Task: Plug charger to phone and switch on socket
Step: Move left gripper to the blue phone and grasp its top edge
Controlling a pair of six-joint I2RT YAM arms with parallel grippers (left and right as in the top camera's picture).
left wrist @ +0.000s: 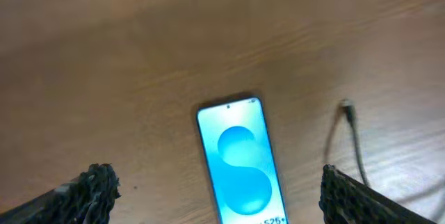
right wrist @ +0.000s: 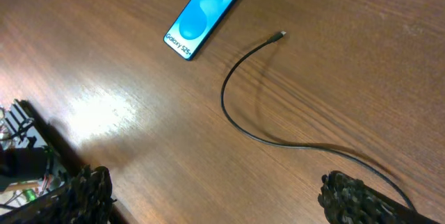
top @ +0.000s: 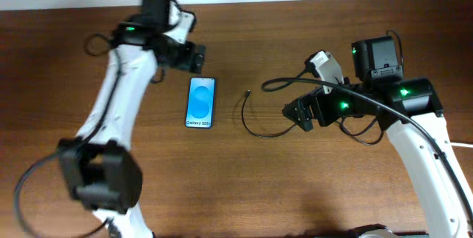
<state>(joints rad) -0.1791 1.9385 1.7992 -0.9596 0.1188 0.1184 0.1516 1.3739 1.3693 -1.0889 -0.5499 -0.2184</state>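
Observation:
The phone (top: pixel 200 103) lies flat on the wooden table, blue screen up, "Galaxy S25" text at its near end. It also shows in the left wrist view (left wrist: pixel 240 158) and the right wrist view (right wrist: pixel 204 15). The charger cable (top: pixel 253 127) curves on the table right of the phone, its connector tip (top: pixel 247 94) apart from the phone. The cable tip shows too (left wrist: pixel 345 106) (right wrist: pixel 281 35). My left gripper (top: pixel 194 57) is open and empty above the phone's far end (left wrist: pixel 219 196). My right gripper (top: pixel 299 114) is open and empty near the cable (right wrist: pixel 219 196). No socket is in view.
A thick white cord (top: pixel 463 145) shows at the right edge. The table's edge and some electronics (right wrist: pixel 21 147) appear at the lower left of the right wrist view. The robot's own black cables loop around both arms.

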